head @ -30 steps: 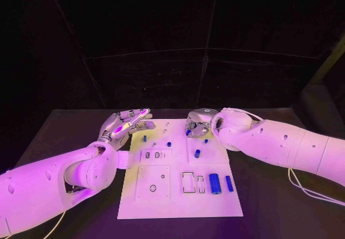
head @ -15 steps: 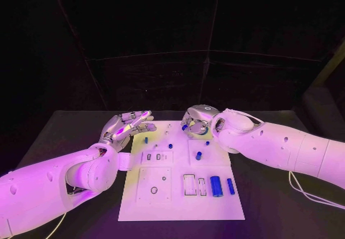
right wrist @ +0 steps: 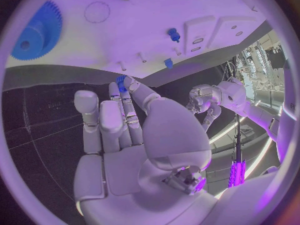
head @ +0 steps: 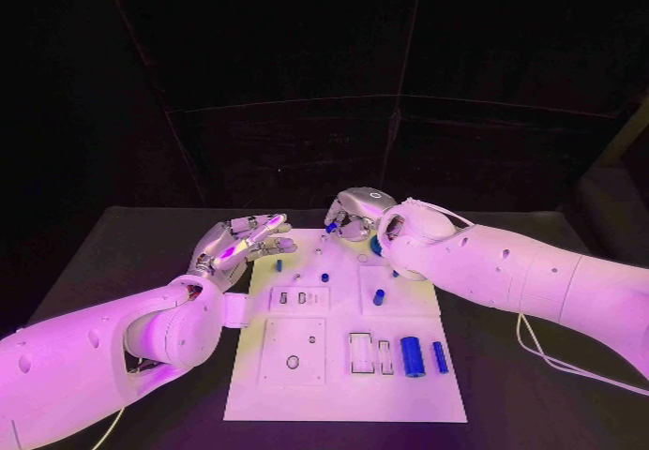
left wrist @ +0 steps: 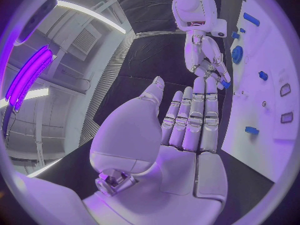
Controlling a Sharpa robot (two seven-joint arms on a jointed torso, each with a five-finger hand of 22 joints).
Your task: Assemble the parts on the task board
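Fingers [right wrist: 128, 85] of right hand [head: 354, 217] pinched on small blue part [right wrist: 121, 80], above white task board [head: 345, 375].

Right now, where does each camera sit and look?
Head view: on the robot's head, looking down at the white rectangular task board; silver left hand and right hand show.
Left wrist view: behind the left hand, facing the right hand.
Right wrist view: behind the right hand pinching a small blue part, facing the board.
Shared by wrist views: blue toothed gear.
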